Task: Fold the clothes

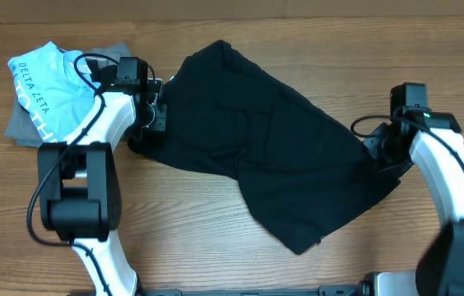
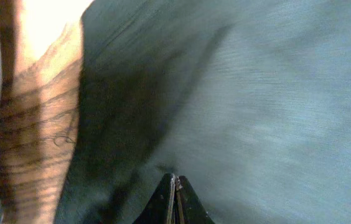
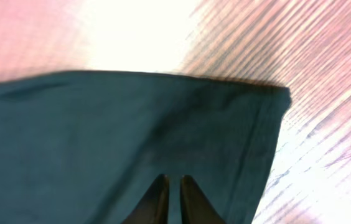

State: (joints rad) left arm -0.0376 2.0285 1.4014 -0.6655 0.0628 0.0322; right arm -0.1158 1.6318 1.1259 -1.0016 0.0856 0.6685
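The black garment (image 1: pixel 273 156) lies spread slantwise across the middle of the table, with a small white label showing. My left gripper (image 1: pixel 155 115) is at its left edge. In the left wrist view the jaws (image 2: pixel 175 178) are pressed together on the black cloth (image 2: pixel 256 106), and a crease runs from their tips. My right gripper (image 1: pixel 380 152) is at the garment's right edge. In the right wrist view the fingers (image 3: pixel 173 179) are nearly together on the cloth (image 3: pixel 101 124), close to its hemmed corner (image 3: pixel 269 118).
A light blue shirt with white lettering (image 1: pixel 47 90) lies on grey folded garments (image 1: pixel 18 131) at the back left, just beside my left arm. Bare wooden table (image 1: pixel 191 238) shows in front of the garment and at the left of the left wrist view (image 2: pixel 32 130).
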